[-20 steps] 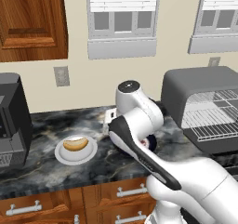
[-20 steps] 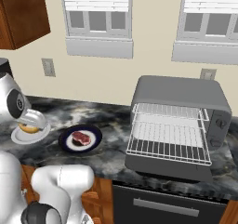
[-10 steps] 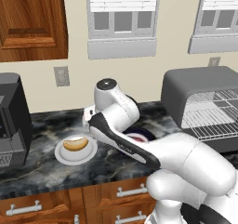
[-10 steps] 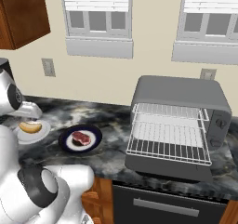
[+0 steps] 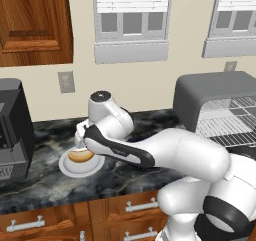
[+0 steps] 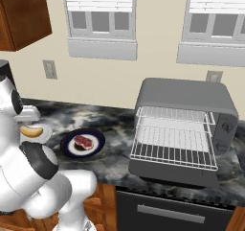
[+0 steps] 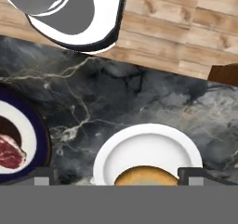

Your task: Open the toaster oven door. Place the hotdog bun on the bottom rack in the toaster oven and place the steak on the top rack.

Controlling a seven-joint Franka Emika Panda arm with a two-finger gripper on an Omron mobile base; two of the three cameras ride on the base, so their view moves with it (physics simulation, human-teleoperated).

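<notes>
Directly beneath your gripper (image 7: 116, 176), jaws spread wide and empty, the hotdog bun (image 7: 145, 176) lies on its white plate (image 7: 139, 146). Descend off-centre and a fingertip could nudge the bun sideways or strike the plate rim.

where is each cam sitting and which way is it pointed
Left base view: behind the arm, to its left, facing the counter; the arm reaches over the hotdog bun.
Right base view: behind, to its right, facing the toaster oven and steak; arm at left.
Hand view: on the hand, looking down; open gripper over the bun.
All three show the bun.
</notes>
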